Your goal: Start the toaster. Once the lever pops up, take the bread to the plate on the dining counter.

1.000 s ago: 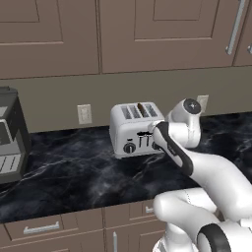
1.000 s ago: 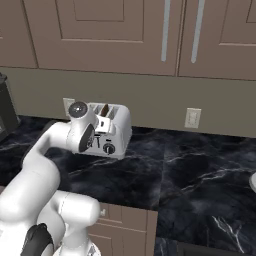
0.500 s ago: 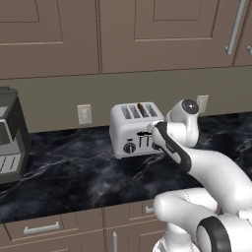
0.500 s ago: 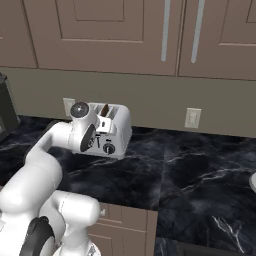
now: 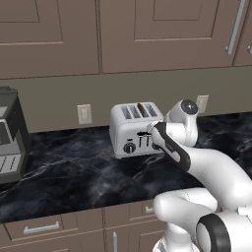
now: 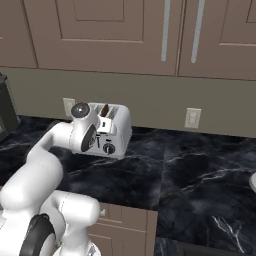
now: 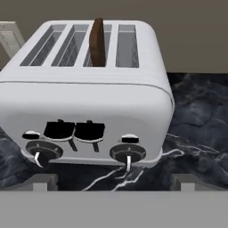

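Toaster: you see the toaster [image 7: 84, 107] just in front of the gripper [image 7: 113, 180], on the black marble worktop [image 5: 74, 177] by the wall.
Bread: the bread [image 7: 97, 42] stands up out of the third slot.
Gripper: your jaws are wide open and hold nothing.
Done: I think the lever is up and the bread is ready to grab.
Left: you need to lift the bread and carry it to the plate.
Look: the toaster is smooth, shiny and boxy, with round black knobs [image 7: 128, 153]; the bread is thin, flat and dark brown.
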